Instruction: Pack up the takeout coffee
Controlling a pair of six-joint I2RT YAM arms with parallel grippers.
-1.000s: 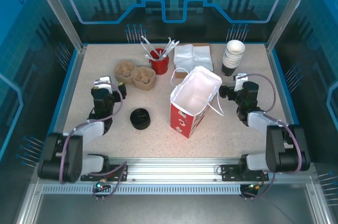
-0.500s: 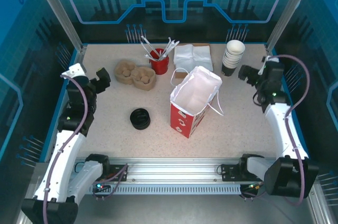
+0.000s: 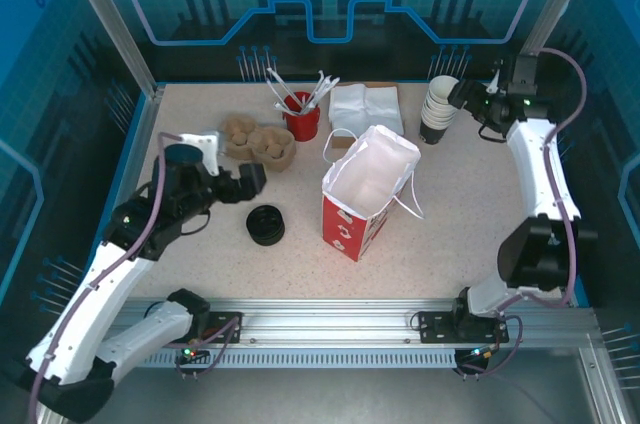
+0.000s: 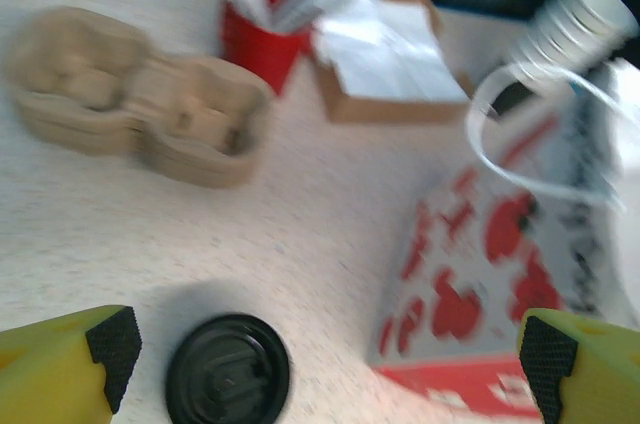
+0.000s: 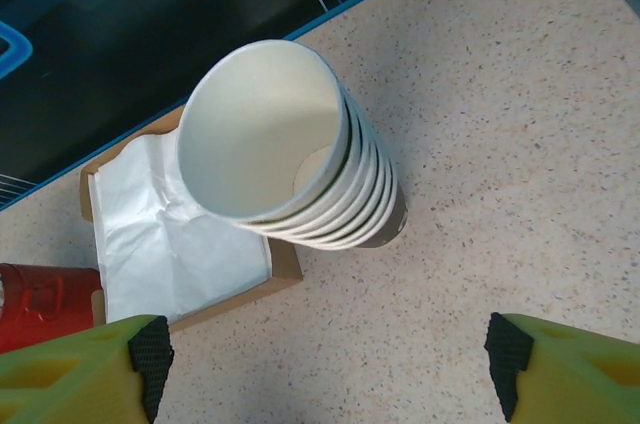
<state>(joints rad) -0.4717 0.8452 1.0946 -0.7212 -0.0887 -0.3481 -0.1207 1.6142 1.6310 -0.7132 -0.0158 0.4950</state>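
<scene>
The takeout coffee with its lid on is out of view. A stack of lidless paper cups (image 3: 441, 104) stands at the back right, seen from above in the right wrist view (image 5: 280, 154). My right gripper (image 3: 462, 94) hovers just right of it, open and empty (image 5: 328, 364). A low stack of black lids (image 3: 266, 225) lies left of the red-and-white paper bag (image 3: 370, 189). My left gripper (image 3: 250, 182) is above and left of the lids, open and empty (image 4: 330, 364), with the lids (image 4: 227, 374) near its left fingertip.
A cardboard cup carrier (image 3: 258, 141) lies at the back left, next to a red cup of utensils (image 3: 301, 122). A box of white napkins (image 3: 365, 104) sits beside the cup stack. The bag stands open in the middle, handles up.
Both arms unfolded from near the table's front. The left swung out to the edge, then in toward the lids. The right rose to the back right beside the cup stack.
</scene>
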